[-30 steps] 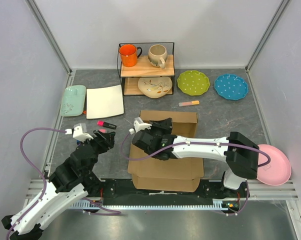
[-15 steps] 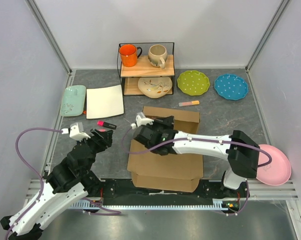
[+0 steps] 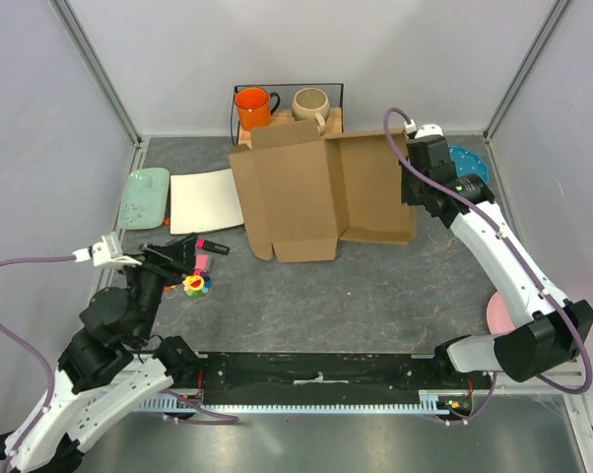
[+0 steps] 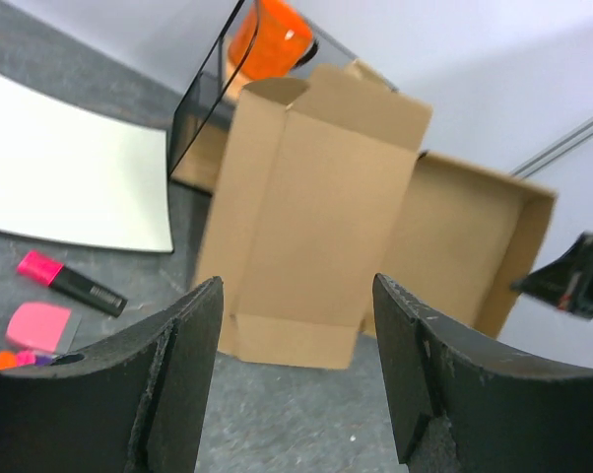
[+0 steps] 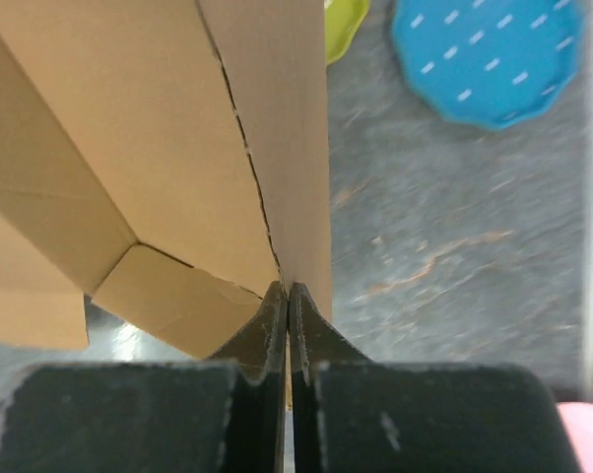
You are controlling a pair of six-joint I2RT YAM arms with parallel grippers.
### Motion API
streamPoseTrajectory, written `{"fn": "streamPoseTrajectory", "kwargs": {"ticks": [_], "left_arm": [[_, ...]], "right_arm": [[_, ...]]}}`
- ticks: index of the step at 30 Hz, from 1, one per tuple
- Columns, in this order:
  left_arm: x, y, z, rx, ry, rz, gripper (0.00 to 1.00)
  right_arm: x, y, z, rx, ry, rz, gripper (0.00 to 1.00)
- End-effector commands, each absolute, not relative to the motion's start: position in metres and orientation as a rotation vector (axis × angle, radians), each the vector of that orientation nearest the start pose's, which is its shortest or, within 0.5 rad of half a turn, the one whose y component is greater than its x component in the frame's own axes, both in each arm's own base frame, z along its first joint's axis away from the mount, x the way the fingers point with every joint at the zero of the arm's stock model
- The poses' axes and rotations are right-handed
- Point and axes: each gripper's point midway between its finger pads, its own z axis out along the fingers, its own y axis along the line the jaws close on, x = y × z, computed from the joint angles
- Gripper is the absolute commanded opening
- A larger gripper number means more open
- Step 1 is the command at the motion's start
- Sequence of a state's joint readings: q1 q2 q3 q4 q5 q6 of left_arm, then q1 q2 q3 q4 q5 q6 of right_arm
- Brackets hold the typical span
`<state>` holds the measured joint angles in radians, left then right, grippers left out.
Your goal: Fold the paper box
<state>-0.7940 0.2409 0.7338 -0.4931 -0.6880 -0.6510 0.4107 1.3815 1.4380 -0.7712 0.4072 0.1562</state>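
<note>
Grey mottled bench [image 3: 375,296] between pale walls. At left, left tool [image 3: 186,258] spread wide and empty, aimed up and rightward at the paper box [image 3: 311,192], well apart from it. Box at far centre, opened out and propped up, long axis left to right, lid panel leftward, tray rightward. At its right wall, right tool [image 5: 285,296] pressed together on the cardboard edge, plainly the nearer arm. Behind the box, shelf mostly hidden, orange mug [image 3: 252,104] showing; blue plate [image 3: 471,163] partly covered.

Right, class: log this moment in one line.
right hand: shut on paper box edge | left hand: open, empty | fold: unfinished
</note>
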Motion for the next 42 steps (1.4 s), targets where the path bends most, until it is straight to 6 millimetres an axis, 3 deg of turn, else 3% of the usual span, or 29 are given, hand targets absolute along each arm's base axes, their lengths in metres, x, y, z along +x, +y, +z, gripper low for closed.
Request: {"fn": "streamPoseTrajectory", "kwargs": {"ticks": [1,4,6,7,9,10,12,13,15,16,18,19,26,31,35,37,38,40,41,42], "left_arm": [[0.184,-0.052,0.353,-0.416,1.442,-0.612,0.69],[0.182,-0.054,0.356,-0.407,1.436,-0.633,0.68],[0.182,-0.056,0.353,-0.401,1.443,-0.639,0.68],[0.182,-0.058,0.35,-0.404,1.449,-0.648,0.68],[0.183,-0.063,0.342,-0.399,1.465,-0.663,0.68],[0.184,-0.066,0.339,-0.405,1.469,-0.679,0.68],[0.185,-0.071,0.331,-0.398,1.489,-0.688,0.68],[0.186,-0.073,0.328,-0.399,1.496,-0.694,0.68],[0.188,-0.079,0.321,-0.39,1.518,-0.7,0.68],[0.188,-0.082,0.318,-0.387,1.528,-0.707,0.68],[0.189,-0.088,0.312,-0.37,1.552,-0.717,0.68],[0.19,-0.09,0.311,-0.371,1.56,-0.72,0.68],[0.195,-0.105,0.29,-0.376,1.623,-0.743,0.67],[0.197,-0.115,0.277,-0.382,1.668,-0.763,0.65],[0.199,-0.119,0.267,-0.386,1.696,-0.759,0.64],[0.201,-0.118,0.265,-0.39,1.701,-0.747,0.64],[0.201,-0.118,0.264,-0.391,1.701,-0.742,0.64],[0.201,-0.116,0.263,-0.392,1.701,-0.727,0.64],[0.201,-0.114,0.263,-0.39,1.703,-0.719,0.64],[0.201,-0.111,0.263,-0.391,1.7,-0.703,0.64]], "right_arm": [[0.334,0.131,0.231,0.069,2.355,0.354,0.0],[0.321,0.136,0.212,0.161,2.404,0.54,0.0],[0.317,0.139,0.214,0.282,2.384,0.672,0.0],[0.309,0.138,0.198,0.331,2.414,0.699,0.0],[0.302,0.137,0.197,0.453,2.386,0.764,0.0],[0.291,0.136,0.176,0.509,2.425,0.775,0.0],[0.282,0.14,0.172,0.616,2.395,0.841,0.0],[0.271,0.138,0.151,0.684,2.43,0.838,0.0],[0.262,0.138,0.143,0.794,2.4,0.874,0.0],[0.25,0.135,0.123,0.857,2.432,0.86,0.0],[0.24,0.135,0.115,0.955,2.409,0.886,0.0],[0.23,0.134,0.102,0.996,2.428,0.875,0.0],[0.202,0.135,0.091,1.181,2.305,0.913,0.0],[0.195,0.16,0.082,1.199,2.273,0.966,0.0],[0.19,0.194,0.075,1.163,2.33,1.001,0.0],[0.188,0.219,0.084,1.092,2.347,1.058,0.04],[0.187,0.227,0.078,1.079,2.379,1.032,0.16],[0.185,0.248,0.092,0.975,2.402,1.07,0.3],[0.186,0.252,0.092,0.943,2.411,1.041,0.42],[0.181,0.253,0.091,0.873,2.447,0.997,0.47]]}}
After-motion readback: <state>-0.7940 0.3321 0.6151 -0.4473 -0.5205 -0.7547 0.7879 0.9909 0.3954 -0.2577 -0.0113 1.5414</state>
